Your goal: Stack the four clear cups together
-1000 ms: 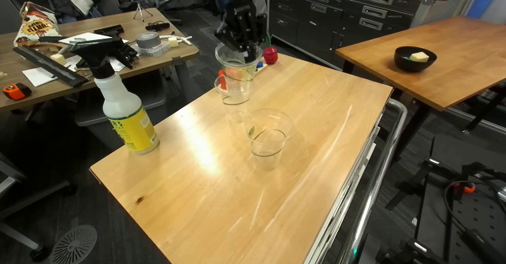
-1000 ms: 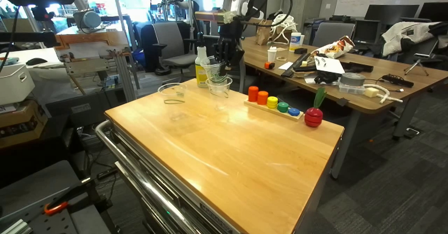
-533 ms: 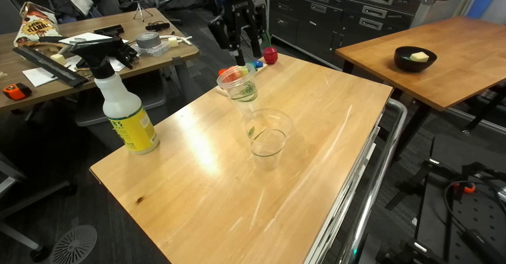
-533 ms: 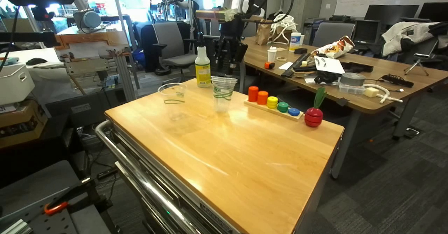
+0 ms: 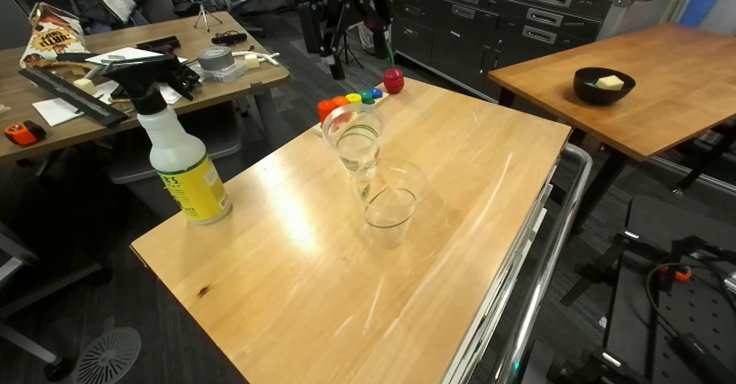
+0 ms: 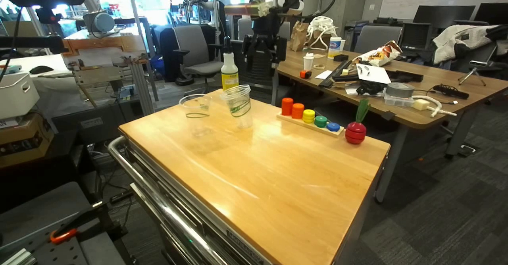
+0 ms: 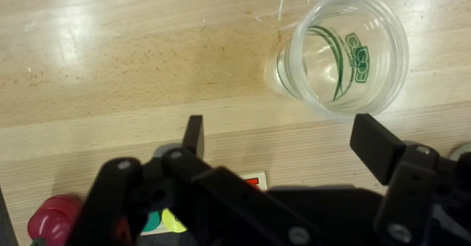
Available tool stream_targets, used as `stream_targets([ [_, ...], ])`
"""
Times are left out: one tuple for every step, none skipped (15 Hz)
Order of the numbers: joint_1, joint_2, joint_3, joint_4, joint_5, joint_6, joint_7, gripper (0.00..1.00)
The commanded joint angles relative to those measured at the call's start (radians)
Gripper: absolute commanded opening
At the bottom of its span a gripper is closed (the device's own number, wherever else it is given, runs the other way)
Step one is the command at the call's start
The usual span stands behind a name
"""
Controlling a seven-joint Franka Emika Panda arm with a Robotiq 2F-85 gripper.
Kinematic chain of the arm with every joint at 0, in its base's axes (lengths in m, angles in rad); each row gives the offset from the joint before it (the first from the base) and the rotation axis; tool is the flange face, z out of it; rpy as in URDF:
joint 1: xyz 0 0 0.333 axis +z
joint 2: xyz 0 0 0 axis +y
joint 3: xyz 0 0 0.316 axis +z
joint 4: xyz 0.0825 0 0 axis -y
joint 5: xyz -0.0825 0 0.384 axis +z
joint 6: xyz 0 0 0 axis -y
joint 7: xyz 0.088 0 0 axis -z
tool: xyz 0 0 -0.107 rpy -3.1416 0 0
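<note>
The pincer hung above the table, its tips wide apart with nothing between them. In an exterior view the stack was on the side toward the edge lined by the toy, inward from the corner with the bottle, and leaned toward the loose cup, which stood just beside it, farther in from that edge. Two rims showed in the stack, presumably two nested. The step seemed to be letting the stack settle before the loose cup joined it. Done well, that meant keeping clear until the lean steadied, then lowering over one rim with a tip inside and a tip outside, squeezing lightly since thin walls would likely buckle, lifting straight past the other rim, centring, and lowering without sideways push. A second earlier the pincer was down at the rims, which stood in two levels; by now it was higher, clear and spread, and they sat bunched. Half a second earlier the stack looked straight in an exterior view, where it now leaned. The loose cup had not moved.
</note>
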Motion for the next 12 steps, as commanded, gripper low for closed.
stream_targets([
  [-0.002,-0.038,-0.01,-0.042,-0.015,-0.01,0.007,1.0],
  [-0.003,-0.039,-0.011,-0.046,-0.015,-0.011,0.007,1.0],
  [-0.004,-0.04,-0.013,-0.05,-0.015,-0.011,0.007,1.0],
  [-0.004,-0.041,-0.013,-0.053,-0.015,-0.012,0.007,1.0],
  [-0.005,-0.042,-0.013,-0.054,-0.013,-0.015,0.005,1.0],
  [-0.006,-0.043,-0.013,-0.056,-0.014,-0.017,0.002,1.0],
  [-0.007,-0.045,-0.012,-0.059,-0.011,-0.024,0.001,1.0],
  [-0.008,-0.048,-0.013,-0.064,-0.012,-0.027,0.0,1.0],
  [-0.009,-0.053,-0.012,-0.072,-0.01,-0.033,-0.001,1.0],
  [-0.01,-0.058,-0.012,-0.081,-0.01,-0.034,-0.003,1.0],
  [-0.011,-0.064,-0.013,-0.092,-0.01,-0.034,-0.004,1.0],
  [-0.013,-0.067,-0.013,-0.1,-0.008,-0.037,-0.005,1.0],
])
